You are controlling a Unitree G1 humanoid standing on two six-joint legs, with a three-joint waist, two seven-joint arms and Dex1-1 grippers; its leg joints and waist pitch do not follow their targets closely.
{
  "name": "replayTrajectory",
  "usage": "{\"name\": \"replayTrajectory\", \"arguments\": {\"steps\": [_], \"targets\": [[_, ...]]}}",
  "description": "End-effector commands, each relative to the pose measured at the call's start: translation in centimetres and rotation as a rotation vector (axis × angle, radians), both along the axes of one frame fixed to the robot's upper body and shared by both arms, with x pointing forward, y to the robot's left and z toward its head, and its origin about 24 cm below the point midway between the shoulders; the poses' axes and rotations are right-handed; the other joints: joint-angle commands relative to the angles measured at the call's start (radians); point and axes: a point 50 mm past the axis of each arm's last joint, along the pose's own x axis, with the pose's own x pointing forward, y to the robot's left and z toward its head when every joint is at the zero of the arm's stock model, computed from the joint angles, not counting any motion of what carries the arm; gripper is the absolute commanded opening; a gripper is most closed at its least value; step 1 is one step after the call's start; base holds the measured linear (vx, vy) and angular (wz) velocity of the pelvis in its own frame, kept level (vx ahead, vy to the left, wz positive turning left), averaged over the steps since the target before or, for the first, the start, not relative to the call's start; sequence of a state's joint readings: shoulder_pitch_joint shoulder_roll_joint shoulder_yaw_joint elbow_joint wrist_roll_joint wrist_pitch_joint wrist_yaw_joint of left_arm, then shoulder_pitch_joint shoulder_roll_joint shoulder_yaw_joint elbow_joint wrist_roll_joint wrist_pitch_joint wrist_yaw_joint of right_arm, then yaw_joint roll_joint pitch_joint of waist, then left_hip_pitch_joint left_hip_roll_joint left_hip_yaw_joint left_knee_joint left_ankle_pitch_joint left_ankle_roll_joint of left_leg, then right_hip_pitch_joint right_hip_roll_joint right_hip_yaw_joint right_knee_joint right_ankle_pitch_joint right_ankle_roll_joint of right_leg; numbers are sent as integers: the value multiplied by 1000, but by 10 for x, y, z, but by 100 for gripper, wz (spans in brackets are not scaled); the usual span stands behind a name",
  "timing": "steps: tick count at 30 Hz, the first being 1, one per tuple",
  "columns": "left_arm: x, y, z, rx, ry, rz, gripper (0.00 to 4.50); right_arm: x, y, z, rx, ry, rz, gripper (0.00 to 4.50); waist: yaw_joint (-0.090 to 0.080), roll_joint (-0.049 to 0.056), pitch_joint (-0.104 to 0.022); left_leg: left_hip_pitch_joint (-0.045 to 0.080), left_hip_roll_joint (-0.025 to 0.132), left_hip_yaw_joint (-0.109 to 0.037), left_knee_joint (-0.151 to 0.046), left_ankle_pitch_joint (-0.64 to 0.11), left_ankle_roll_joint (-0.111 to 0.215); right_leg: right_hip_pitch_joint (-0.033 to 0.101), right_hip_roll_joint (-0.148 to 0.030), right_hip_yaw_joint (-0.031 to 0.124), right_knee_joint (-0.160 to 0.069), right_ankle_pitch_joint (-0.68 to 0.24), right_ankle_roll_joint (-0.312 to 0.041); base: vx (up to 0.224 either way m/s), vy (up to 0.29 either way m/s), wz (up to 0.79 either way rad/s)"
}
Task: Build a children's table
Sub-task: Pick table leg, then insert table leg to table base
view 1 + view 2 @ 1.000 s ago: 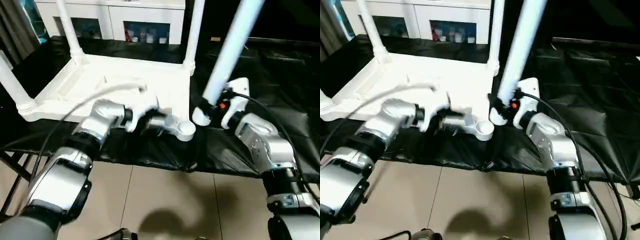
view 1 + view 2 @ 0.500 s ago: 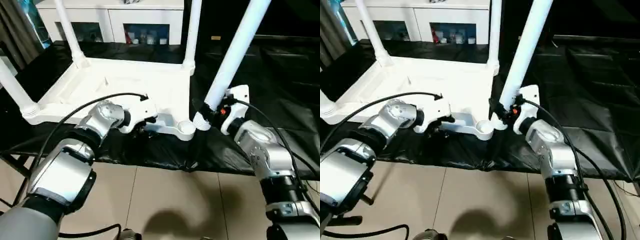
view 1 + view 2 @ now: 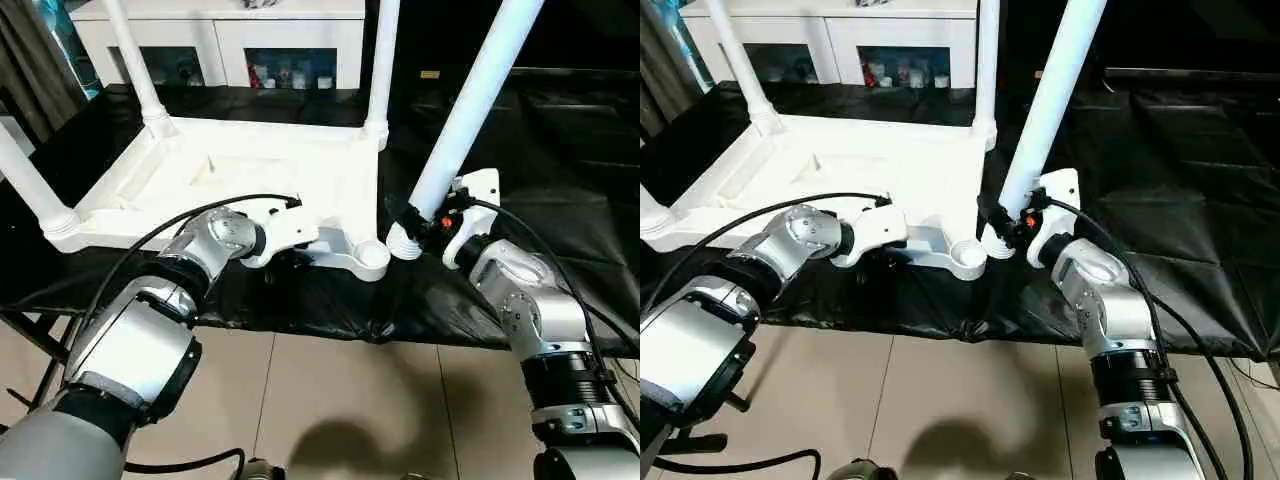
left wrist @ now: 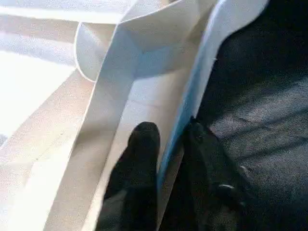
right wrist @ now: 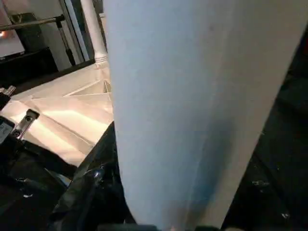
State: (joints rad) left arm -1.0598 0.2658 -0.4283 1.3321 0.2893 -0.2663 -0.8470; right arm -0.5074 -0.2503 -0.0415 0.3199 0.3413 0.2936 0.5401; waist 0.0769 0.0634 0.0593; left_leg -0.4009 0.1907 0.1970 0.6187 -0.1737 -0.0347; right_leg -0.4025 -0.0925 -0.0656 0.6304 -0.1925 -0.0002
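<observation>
the children's table [image 3: 250, 175] lies upside down on the black table [image 3: 560, 150], three legs in. my left pincer [image 4: 166, 144] pinches its near rim; my right pincer [image 3: 425, 222] grips the fourth leg [image 3: 470, 100]. i'd tilt it upright, shift left over the near-right socket [image 3: 372, 257], then press down.

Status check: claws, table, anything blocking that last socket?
Left claw pinching tabletop rim. Right claw shut on fourth leg, foot beside empty corner socket, not in. Three legs seated. Nothing over the socket.

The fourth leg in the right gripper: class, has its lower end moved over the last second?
No, barely. The leg's lower end stays beside the empty corner socket; the right gripper still holds it there, unseated.
</observation>
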Motion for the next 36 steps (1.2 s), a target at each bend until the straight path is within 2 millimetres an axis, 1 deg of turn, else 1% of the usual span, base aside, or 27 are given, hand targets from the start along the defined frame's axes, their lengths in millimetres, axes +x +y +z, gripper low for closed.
{"name": "replayTrajectory", "arguments": {"steps": [1, 4, 5, 6, 7, 8, 9, 10, 11, 12, 13, 14, 15, 16, 17, 19, 20, 23, 24, 28, 29, 30, 31, 32, 34, 35, 36], "targets": [[-2, 1, 0, -36, 84, -3, 66, 0, -1, 9, -20, -34, 27, 191, -5, 2, -88, 30, 32, -24, -68, -181, 32, 59, -56, 38, -72, -21, -282, 0, 0, 0], [-8, -2, -1, -106, 239, -49, 61, -3, -1, 8, -49, -18, 89, 191, -5, 1, -89, 27, 31, -23, -66, -156, 44, 63, -57, 37, -66, 11, -298, 0, 0, 0], [-10, -3, 0, -123, 268, -58, 45, -3, -1, 8, -56, -13, 101, 191, -6, 0, -89, 26, 32, -21, -64, -143, 55, 62, -56, 36, -63, 43, -311, 0, 0, 0], [-10, -4, 0, -148, 297, -58, 39, -4, -1, 7, -66, -5, 122, 191, -6, 0, -89, 26, 32, -21, -64, -143, 55, 62, -56, 36, -63, 43, -311, 0, 0, 0], [-10, -4, 0, -152, 300, -58, 39, -4, -1, 7, -68, -4, 125, 191, -5, 0, -90, 26, 32, -21, -63, -143, 63, 62, -58, 35, -62, 48, -319, 0, 0, 0], [-11, -7, 1, -189, 330, -54, 32, -6, -2, 5, -85, 7, 148, 191, -4, -4, -89, 26, 32, -20, -62, -147, 69, 63, -59, 35, -63, 41, -322, 0, 0, 0], [-11, -7, 1, -207, 337, -52, 24, -6, -2, 4, -91, 10, 151, 191, -6, -8, -88, 25, 32, -19, -63, -153, 74, 62, -59, 35, -67, 24, -322, 0, 0, 0], [-11, -7, 1, -207, 337, -52, 16, -6, -2, 4, -91, 10, 151, 191, -5, -7, -87, 25, 32, -19, -62, -153, 74, 63, -60, 35, -66, 15, -322, 0, 0, 0], [-11, -8, 0, -230, 325, -42, 10, -6, -3, 3, -93, 12, 147, 191, -5, -9, -86, 24, 32, -19, -63, -155, 76, 62, -61, 36, -69, -6, -318, 0, 0, 0], [-11, -9, 0, -245, 315, -31, 7, -6, -4, 3, -92, 13, 146, 191, -8, -20, -85, 24, 33, -19, -64, -156, 78, 62, -60, 36, -72, -22, -314, 0, 0, 0], [-12, -9, -1, -271, 325, -30, 3, -7, -4, 3, -91, 15, 148, 191, -8, -15, -85, 23, 32, -20, -64, -151, 80, 63, -61, 36, -71, -35, -311, 0, 0, 0], [-12, -9, -2, -277, 325, -27, 3, -7, -3, 2, -90, 17, 152, 191, -11, -22, -85, 22, 32, -19, -64, -146, 83, 63, -60, 36, -73, -44, -306, 0, 0, 0], [-12, -10, -3, -289, 322, -22, 3, -7, -3, 2, -86, 22, 159, 191, -11, -22, -85, 22, 32, -19, -64, -146, 83, 63, -60, 36, -73, -44, -306, 0, 0, 0], [-13, -9, -4, -289, 318, -23, 3, -8, -2, 2, -85, 25, 164, 191, -12, -18, -85, 22, 33, -20, -64, -141, 87, 62, -60, 36, -72, -45, -306, 0, 0, 0], [-13, -9, -5, -289, 318, -25, 3, -8, -2, 2, -85, 26, 167, 191, -13, -20, -85, 22, 32, -20, -64, -141, 91, 61, -59, 36, -73, -49, -304, 0, 0, 0], [-15, -7, -8, -282, 300, -24, 3, -10, -1, 0, -92, 39, 186, 191, -13, -27, -84, 21, 34, -19, -64, -138, 96, 62, -58, 36, -73, -55, -298, 0, 0, 0], [-15, -7, -9, -279, 299, -26, 3, -10, -2, 0, -93, 40, 184, 191, -12, -23, -84, 21, 34, -19, -65, -133, 99, 60, -59, 36, -72, -55, -296, 0, 0, 0], [-19, -5, -13, -276, 302, -60, 1, -9, -3, -6, -111, 57, 174, 191, -14, -23, -82, 23, 35, -19, -67, -147, 90, 57, -59, 37, -76, -87, -289, 0, 0, 0], [-20, -5, -14, -279, 305, -75, 1, -9, -3, -8, -112, 65, 176, 191, -15, -26, -82, 23, 34, -18, -67, -150, 87, 56, -58, 37, -78, -90, -288, 0, 0, 0], [-22, -5, -15, -289, 306, -86, 1, -8, -1, -12, -113, 79, 179, 191, -15, -24, -82, 23, 34, -18, -67, -150, 83, 55, -59, 38, -78, -94, -288, 0, 0, 0], [-23, -4, -15, -301, 311, -93, 0, -6, -1, -16, -115, 95, 179, 191, -15, -33, -83, 23, 35, -17, -67, -150, 84, 56, -60, 38, -76, -93, -288, 0, 0, 0], [-23, -4, -15, -302, 310, -95, 0, -6, -1, -17, -119, 101, 178, 191, -15, -29, -82, 22, 35, -18, -67, -150, 83, 55, -61, 38, -75, -97, -288, 0, 0, 0], [-24, -4, -16, -301, 307, -99, 0, -5, 0, -19, -120, 110, 178, 191, -16, -33, -81, 23, 35, -17, -68, -151, 82, 54, -60, 38, -77, -102, -287, 0, 0, 0], [-24, -3, -16, -300, 308, -102, 0, -5, 0, -21, -119, 119, 180, 191, -14, -30, -81, 24, 36, -17, -68, -149, 82, 53, -60, 39, -77, -102, -286, 0, 0, 0], [-25, -2, -17, -300, 313, -103, 0, -4, 1, -25, -117, 135, 185, 191, -14, -28, -81, 25, 38, -18, -70, -151, 80, 52, -59, 38, -75, -93, -289, 0, 0, 0], [-26, -1, -18, -299, 318, -105, 0, -4, 3, -28, -109, 155, 194, 191, -15, -38, -82, 26, 38, -16, -70, -157, 79, 51, -58, 38, -77, -89, -292, 0, 0, 0], [-26, 0, -19, -297, 318, -105, 0, -4, 4, -29, -113, 166, 201, 191, -14, -43, -81, 25, 39, -16, -71, -155, 79, 52, -59, 38, -74, -90, -292, 0, 0, 0]]}}
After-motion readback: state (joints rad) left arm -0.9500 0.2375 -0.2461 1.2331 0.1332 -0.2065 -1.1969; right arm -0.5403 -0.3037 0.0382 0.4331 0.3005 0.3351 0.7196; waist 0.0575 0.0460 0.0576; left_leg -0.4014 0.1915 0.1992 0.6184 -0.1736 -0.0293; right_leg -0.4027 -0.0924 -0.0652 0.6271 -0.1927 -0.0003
